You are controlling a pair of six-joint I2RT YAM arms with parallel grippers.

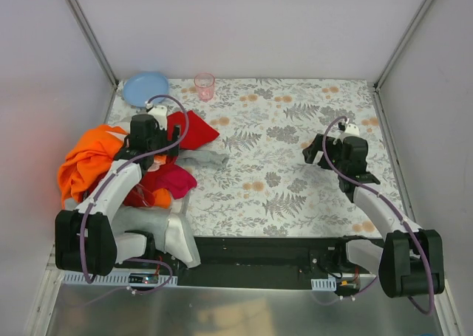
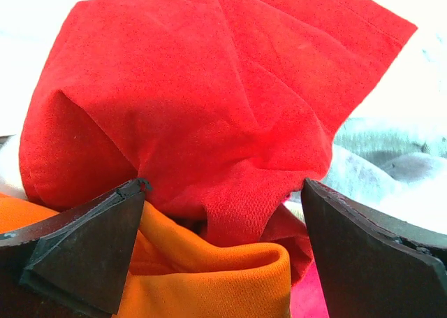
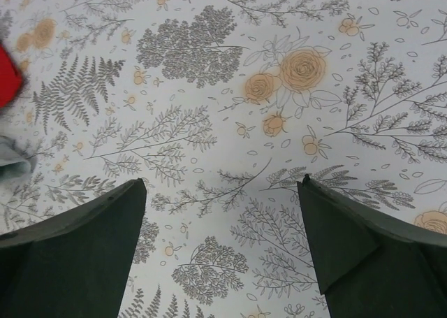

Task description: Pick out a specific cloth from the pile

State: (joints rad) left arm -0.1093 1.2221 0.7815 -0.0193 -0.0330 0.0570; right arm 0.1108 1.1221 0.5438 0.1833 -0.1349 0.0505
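Spread wide, my left hand (image 2: 223, 192) straddles the scarlet cloth (image 2: 209, 87) atop the pile (image 1: 92, 162), ready to pinch it; my right hand (image 3: 220, 189) idles, also spread.

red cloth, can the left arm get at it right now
Probably yes: the left gripper hangs open right at the red cloth, whose lower end lies under a fold of the orange cloth with nothing covering the rest.
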